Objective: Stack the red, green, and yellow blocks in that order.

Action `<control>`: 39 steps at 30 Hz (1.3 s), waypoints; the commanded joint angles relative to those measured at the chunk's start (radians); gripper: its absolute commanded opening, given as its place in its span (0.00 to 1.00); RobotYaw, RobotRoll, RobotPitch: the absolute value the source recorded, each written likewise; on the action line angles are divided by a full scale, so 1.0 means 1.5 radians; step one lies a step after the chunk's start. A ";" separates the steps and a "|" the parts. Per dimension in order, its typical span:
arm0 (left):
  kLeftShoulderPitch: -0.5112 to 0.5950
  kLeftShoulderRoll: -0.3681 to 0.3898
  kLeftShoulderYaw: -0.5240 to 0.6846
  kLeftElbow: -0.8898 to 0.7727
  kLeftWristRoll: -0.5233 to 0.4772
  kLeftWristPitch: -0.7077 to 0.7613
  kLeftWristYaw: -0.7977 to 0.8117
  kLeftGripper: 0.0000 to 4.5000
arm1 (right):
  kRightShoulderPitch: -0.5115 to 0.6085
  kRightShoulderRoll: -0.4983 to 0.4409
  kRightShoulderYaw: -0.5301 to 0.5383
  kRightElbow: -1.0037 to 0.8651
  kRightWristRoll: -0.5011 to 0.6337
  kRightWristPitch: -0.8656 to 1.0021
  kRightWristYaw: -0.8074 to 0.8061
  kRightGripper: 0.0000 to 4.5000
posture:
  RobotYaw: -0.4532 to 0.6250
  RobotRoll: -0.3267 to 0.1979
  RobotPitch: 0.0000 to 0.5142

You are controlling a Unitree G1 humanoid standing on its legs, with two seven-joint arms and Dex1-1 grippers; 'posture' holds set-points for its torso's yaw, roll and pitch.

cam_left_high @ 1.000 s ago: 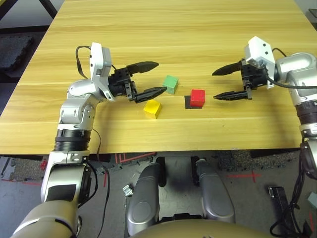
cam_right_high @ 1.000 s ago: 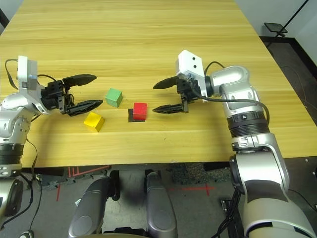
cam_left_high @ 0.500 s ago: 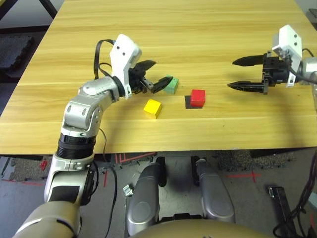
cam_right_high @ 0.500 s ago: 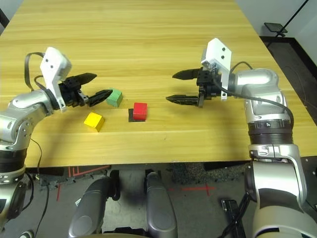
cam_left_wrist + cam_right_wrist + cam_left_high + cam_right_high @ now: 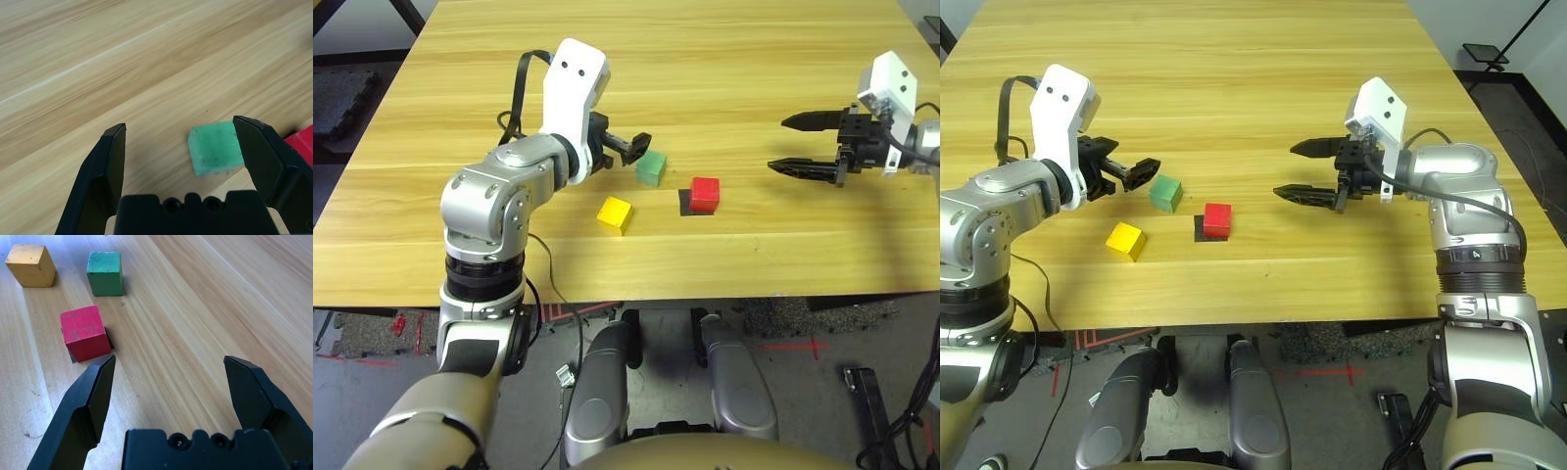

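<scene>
In the left eye view, the red block (image 5: 704, 193) is sitting on the black patch (image 5: 685, 204), the green block (image 5: 651, 168) and yellow block (image 5: 615, 214) are lying apart on the worktop (image 5: 754, 255), and nothing is being stacked; if red is serving as the base, green and yellow are both still waiting to go on. The right arm is running off the picture's edge. In the right eye view, the left arm is being cut off, and the red block is covering part of the patch. In the left wrist view, the left pincer (image 5: 180, 147) is standing wide open, holding nothing, one finger hiding part of the green block. In the right wrist view, the right pincer (image 5: 170, 382) is gaping empty, all three blocks resting beyond it.
</scene>
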 commanded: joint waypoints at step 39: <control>0.073 -0.065 -0.148 0.040 0.075 -0.047 0.036 1.00 | 0.025 0.035 0.004 0.029 -0.004 -0.045 -0.031 0.99 | 0.64 0.85 0.58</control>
